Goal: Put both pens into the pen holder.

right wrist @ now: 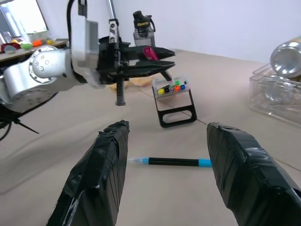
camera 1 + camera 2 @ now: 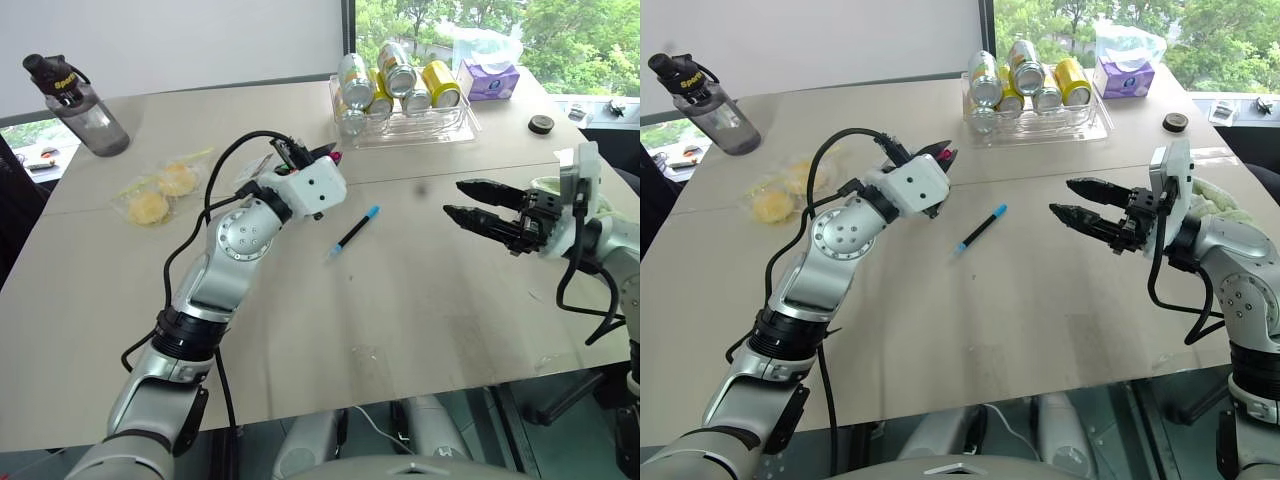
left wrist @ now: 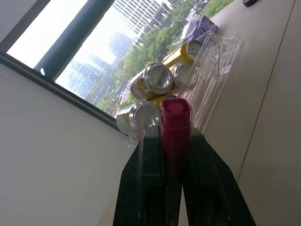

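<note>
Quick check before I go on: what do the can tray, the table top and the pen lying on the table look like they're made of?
Can tray: clear, glossy hard plastic by the look; the cans show through its walls. Table top: matte beige, probably laminate, with a seam across it. Blue-capped pen: slim black barrel with light blue ends, seemingly smooth plastic.

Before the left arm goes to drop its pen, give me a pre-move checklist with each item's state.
1. Pink-ended pen clamped between the left gripper jaws: ok.
2. Pen holder standing on the table, its markers inside: ok.
3. Held pen lined up over the holder's opening: not ok; it is raised beside it, pointing roughly level.
4. Right gripper out of the way, jaws open and empty: ok.
5. Blue-capped pen lying free on the table for later: ok.
6. Free room in the holder: cannot tell.
</note>
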You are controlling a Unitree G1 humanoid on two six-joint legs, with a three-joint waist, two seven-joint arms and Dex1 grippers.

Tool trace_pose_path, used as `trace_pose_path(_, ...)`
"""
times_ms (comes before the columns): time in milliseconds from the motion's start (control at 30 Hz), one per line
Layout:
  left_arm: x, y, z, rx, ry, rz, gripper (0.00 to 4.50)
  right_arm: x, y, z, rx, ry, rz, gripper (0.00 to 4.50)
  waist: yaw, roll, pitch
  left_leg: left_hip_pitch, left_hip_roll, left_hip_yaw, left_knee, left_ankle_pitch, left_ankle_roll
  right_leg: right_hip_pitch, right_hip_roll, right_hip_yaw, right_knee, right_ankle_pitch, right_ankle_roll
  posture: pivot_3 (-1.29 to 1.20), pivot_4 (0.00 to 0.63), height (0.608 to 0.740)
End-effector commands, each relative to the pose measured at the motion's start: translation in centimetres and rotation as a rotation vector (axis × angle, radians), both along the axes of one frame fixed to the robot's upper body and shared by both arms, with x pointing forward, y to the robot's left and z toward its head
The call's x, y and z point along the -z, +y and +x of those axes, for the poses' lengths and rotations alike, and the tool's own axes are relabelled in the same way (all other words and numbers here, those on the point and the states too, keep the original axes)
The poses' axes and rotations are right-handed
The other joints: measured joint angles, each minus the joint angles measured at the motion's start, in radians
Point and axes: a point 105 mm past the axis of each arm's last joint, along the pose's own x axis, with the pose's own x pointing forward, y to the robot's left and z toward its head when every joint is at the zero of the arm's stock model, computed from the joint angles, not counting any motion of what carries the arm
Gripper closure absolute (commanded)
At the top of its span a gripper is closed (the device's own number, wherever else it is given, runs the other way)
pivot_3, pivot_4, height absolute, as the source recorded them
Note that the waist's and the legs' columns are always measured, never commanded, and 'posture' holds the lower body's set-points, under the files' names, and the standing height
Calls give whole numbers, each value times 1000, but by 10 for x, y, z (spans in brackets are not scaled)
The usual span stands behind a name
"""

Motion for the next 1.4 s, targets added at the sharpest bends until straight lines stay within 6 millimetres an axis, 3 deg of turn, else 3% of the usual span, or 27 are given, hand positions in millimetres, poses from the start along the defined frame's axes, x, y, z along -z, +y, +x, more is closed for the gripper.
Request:
trace_pose_path(33,-7,5,-1,-23,-51,24,4500,-9,-5,-3,4,-35,6,1719,3,0,0,0,0,0,0,0,0,0,0,0,0,0,0,0,150,740)
trace_pose_path(533,20,28,9,-148,47,64,4500,-4,-4,1,15,-58,-2,1719,14,0,0,0,0,0,1,0,0,0,0,0,0,0,0,0,150,740)
trace_pose_path(733,20,35,12,-171,67,62,4500,-4,-3,3,24,-69,-13,1719,14,0,0,0,0,0,1,0,0,0,0,0,0,0,0,0,150,740)
trace_pose_path(1067,8,43,13,-225,28,86,38,0,-1,3,28,-83,-35,1678,14,0,0,0,0,0,1,0,0,0,0,-1,1,0,0,0,150,740)
trace_pose_path(1400,-2,48,27,-274,26,31,38,1,2,4,27,-88,-39,1678,14,0,0,0,0,0,1,0,0,0,0,-1,1,0,0,0,150,740)
